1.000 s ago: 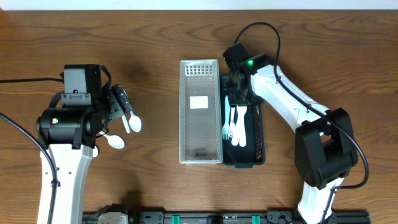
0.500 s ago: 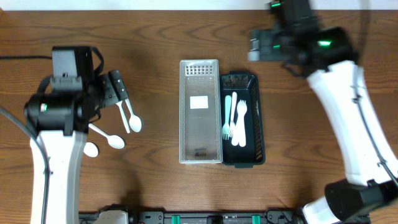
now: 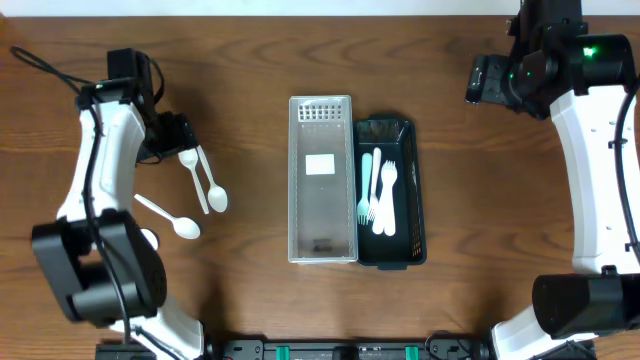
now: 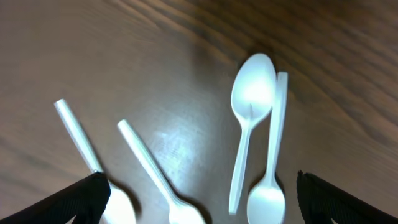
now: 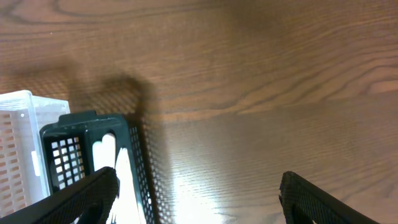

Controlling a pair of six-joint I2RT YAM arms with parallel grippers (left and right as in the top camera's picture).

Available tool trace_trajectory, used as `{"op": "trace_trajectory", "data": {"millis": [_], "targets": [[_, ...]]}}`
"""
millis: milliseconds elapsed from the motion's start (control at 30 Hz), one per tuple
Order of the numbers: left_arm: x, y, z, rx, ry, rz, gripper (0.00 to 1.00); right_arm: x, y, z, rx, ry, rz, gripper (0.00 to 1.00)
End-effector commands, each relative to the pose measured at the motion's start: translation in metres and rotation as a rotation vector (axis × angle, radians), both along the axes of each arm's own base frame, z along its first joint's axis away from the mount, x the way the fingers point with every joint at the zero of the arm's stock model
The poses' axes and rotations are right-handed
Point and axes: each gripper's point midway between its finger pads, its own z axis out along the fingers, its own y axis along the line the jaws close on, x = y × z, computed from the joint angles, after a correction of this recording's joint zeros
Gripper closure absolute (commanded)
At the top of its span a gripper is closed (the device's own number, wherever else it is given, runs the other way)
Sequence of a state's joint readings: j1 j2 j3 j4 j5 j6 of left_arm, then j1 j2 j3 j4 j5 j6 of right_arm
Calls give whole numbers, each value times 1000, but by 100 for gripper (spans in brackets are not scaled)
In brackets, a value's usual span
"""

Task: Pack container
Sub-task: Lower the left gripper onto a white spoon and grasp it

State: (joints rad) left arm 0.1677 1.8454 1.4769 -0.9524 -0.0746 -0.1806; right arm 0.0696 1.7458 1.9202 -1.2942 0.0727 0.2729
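Showing inside clear bin (image 3: pixel 293 200): white label (image 3: pixel 320 165) (illegible)

- At the middle of the table (image 3: pixel 260 60), the clear tray (image 3: pixel 322 180) and the dark basket (image 3: pixel 419 215) stand wall to wall. There is no passage between them.
- Inside the clear tray, access from above is open along its full length.
- Inside the dark basket, white cutlery (image 3: pixel 380 200) occupies the left and middle. A strip along the right wall is free.
- Left of the tray, white spoons (image 3: pixel 217 199) lie scattered, with bare wood separating them from it.
- In the left wrist view, two of these spoons lie touching, side by side, and the other two handles lie apart.
- On the spoons' left side, the left arm (image 3: pixel 100 160) overhangs the table.
- Right of the basket, bare wood extends to the right arm (image 3: pixel 595 180).
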Motion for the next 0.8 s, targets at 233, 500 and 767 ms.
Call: {"op": "trace_trajectory", "data": {"millis": [233, 500, 767], "targets": [[-3, -4, -65, -46, 153, -39, 2, 2, 0, -1, 3, -3, 12, 14], [-16, -7, -92, -71, 204, -53, 2, 2, 0, -1, 3, -4, 11, 14], [-21, -18, -106, -128, 198, -99, 0, 2, 0, -1, 3, -3, 11, 14]]}}
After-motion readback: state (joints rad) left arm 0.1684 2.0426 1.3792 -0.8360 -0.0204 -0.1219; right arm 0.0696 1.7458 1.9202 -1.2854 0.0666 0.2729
